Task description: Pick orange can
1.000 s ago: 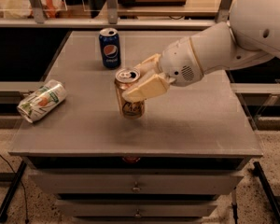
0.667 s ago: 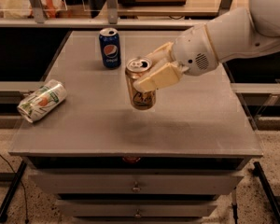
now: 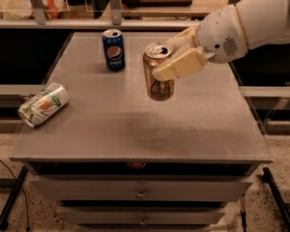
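One orange can (image 3: 159, 88) hangs pinched by the end effector (image 3: 165, 57) above the table's (image 3: 135, 129) middle; raise it straight, firmly gripped, upright.

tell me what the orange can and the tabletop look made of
Orange can, held in the gripper above the tabletop: probably aluminium, with a shiny silver top and glossy printed body. Tabletop: grey, matte with a faint sheen; metal or laminate, cannot tell.

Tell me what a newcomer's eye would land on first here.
The orange can, held upright in the air over the middle of the table by the end effector, which reaches in from the right and grips its upper half. Then a blue Pepsi can standing at the back, and a white-and-green can lying on its side at the left edge.
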Robot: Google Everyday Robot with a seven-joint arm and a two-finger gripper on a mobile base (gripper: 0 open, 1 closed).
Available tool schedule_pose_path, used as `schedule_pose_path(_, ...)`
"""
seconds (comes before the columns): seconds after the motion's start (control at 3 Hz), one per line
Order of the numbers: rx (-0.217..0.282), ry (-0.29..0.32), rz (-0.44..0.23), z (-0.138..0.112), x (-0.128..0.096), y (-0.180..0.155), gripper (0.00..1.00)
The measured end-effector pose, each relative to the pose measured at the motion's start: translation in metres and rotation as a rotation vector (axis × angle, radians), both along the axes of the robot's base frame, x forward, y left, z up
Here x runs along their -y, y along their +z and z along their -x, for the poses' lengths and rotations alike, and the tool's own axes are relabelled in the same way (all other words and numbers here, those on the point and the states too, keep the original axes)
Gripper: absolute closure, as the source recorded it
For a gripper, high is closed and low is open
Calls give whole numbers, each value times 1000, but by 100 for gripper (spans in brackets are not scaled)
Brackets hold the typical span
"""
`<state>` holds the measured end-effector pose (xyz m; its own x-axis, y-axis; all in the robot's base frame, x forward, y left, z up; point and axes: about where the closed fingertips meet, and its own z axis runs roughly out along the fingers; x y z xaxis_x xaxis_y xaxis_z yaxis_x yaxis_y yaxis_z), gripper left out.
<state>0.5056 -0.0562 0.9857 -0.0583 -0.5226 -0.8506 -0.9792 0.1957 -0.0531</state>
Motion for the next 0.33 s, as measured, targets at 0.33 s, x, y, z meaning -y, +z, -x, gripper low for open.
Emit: schedule_pose_path(0.33,9,18,-21,0,5,8,100)
